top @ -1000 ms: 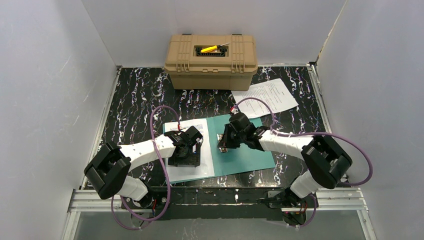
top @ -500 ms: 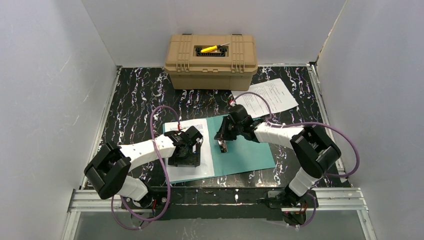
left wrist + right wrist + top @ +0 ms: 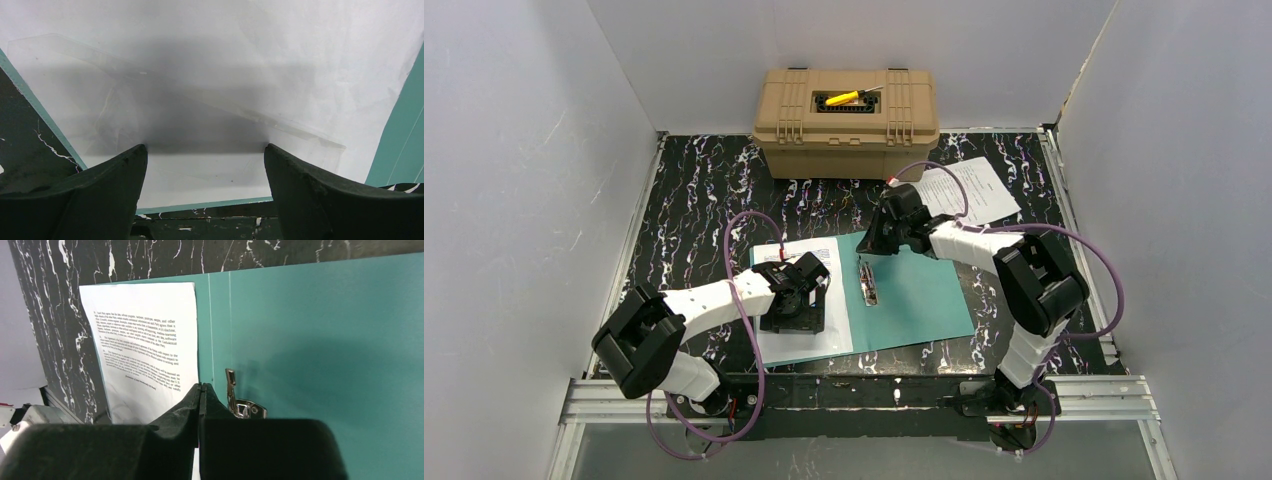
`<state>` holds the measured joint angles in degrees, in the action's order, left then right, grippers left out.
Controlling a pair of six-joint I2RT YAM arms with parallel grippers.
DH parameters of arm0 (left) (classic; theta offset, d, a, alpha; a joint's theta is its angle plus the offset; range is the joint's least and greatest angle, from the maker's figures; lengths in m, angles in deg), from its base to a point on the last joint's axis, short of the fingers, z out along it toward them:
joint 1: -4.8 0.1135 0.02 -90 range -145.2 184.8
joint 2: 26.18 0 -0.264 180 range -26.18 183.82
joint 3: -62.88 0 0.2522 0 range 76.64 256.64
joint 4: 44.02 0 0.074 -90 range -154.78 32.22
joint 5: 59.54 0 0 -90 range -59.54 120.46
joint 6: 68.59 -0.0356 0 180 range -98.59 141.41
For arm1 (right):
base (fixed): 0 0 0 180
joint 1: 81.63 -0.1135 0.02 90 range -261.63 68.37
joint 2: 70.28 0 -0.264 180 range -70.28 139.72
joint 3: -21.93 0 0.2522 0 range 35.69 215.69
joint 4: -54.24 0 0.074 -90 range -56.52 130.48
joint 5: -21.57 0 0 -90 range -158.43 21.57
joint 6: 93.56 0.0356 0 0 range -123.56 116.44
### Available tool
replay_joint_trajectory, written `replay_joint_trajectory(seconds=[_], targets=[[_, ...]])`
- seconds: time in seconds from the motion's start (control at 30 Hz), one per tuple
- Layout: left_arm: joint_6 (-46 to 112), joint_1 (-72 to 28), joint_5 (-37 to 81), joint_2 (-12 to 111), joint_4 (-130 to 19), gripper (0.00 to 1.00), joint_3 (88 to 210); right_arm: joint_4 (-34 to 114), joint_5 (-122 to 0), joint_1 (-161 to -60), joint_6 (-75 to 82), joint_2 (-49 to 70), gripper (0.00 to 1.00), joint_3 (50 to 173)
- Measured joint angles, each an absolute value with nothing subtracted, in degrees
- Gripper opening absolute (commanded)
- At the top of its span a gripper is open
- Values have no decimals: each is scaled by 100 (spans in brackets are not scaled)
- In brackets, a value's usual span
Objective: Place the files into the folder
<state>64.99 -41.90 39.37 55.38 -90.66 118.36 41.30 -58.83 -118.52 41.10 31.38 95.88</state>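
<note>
The teal folder (image 3: 919, 300) lies open on the table. One file, a white printed sheet (image 3: 799, 255), covers its left leaf. My left gripper (image 3: 792, 312) stands open on that sheet, fingertips (image 3: 135, 155) pressed down on it over a clear pocket. The second file (image 3: 959, 190) lies on the table behind the folder, at the back right. My right gripper (image 3: 862, 252) is shut on nothing and hovers over the folder's far edge near the spine. In the right wrist view its shut tips (image 3: 201, 386) sit just at the sheet's right edge and beside the metal clip (image 3: 240, 402).
The metal clip (image 3: 867, 285) lies along the folder's spine. A tan hard case (image 3: 846, 130) with a yellow-handled tool (image 3: 842, 98) on its lid stands at the back. White walls close in the black marbled table (image 3: 694, 200) on three sides.
My right gripper, still shut, has drawn back from the clip toward the folder's far edge. The clip now lies uncovered. The left gripper has not moved.
</note>
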Motion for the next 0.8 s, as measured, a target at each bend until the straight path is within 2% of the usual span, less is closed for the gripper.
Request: replay_joint_trajectory(seconds=[0.07, 0.13, 0.33, 0.6, 0.8], targets=[[6494, -4190, 3937, 5536, -9066, 84, 11836, 4049, -5907, -11784, 4055, 3086, 28, 9612], [6490, -4190, 3937, 5525, -9060, 84, 11831, 3866, -5968, -11718, 3961, 2935, 35, 9612], [6477, -4190, 3926, 5459, -9029, 84, 11829, 3470, -6309, -11371, 3736, 2037, 62, 9509], [6424, -4188, 3904, 5431, -9018, 84, 11825, 3385, -7131, -10809, 3682, 1025, 76, 8746], [6400, -4188, 3895, 5427, -9014, 84, 11823, 3411, -7474, -10202, 3924, 961, 79, 7953]])
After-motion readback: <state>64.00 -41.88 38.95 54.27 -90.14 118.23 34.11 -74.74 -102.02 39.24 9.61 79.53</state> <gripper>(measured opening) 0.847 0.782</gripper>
